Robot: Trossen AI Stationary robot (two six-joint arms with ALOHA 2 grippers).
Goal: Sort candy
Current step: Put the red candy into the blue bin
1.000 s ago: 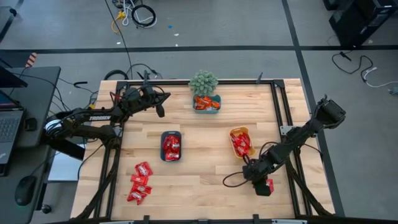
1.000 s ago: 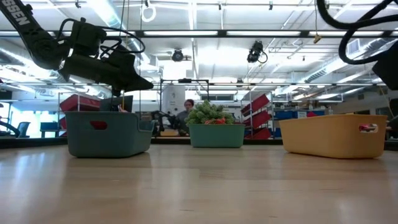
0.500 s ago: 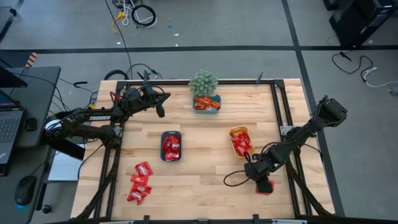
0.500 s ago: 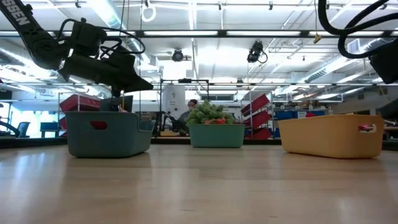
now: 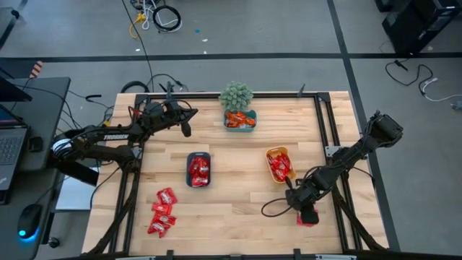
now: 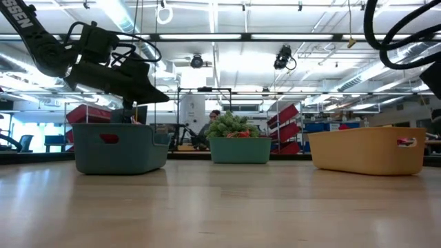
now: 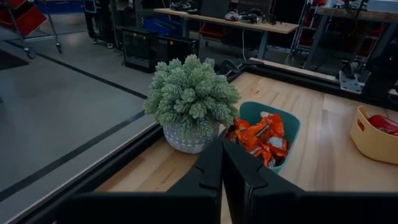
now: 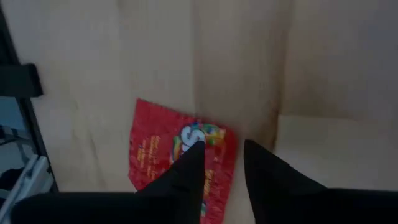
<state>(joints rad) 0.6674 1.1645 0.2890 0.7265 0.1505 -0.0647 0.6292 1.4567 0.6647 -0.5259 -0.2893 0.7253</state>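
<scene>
My right fingers (image 8: 186,171): two dark fingers, parted by a narrow gap, low over a flat shiny red candy packet (image 8: 177,158); one tip lies on the packet's printed face, the other just past its edge. I cannot tell whether they pinch it.
My right gripper (image 5: 306,208): at the near right part of the pale wooden table (image 5: 231,209), the red packet (image 5: 309,216) showing just beyond it, near the table's black frame rail.
My left fingers (image 7: 214,168): closed against each other, holding nothing.
My left gripper (image 5: 185,127): waiting above the far left part of the table, aimed toward the plant and the teal tray.
Loose candy (image 5: 162,211): a cluster of red packets flat on the wood at the near left, well apart from both my grippers.
Blue rectangular tray (image 5: 198,157): mid-table, red packets inside.
Yellow rectangular tray (image 5: 271,154): right of centre, near my right arm, with red packets.
Teal rectangular tray (image 7: 292,124): at the far edge, filled with orange packets (image 7: 261,137).
Small green potted plant (image 7: 189,99): in a pale speckled pot, just beside the teal tray on its far side.
Room beyond: a person (image 6: 214,116) seated past the table, partly hidden by the plant.
</scene>
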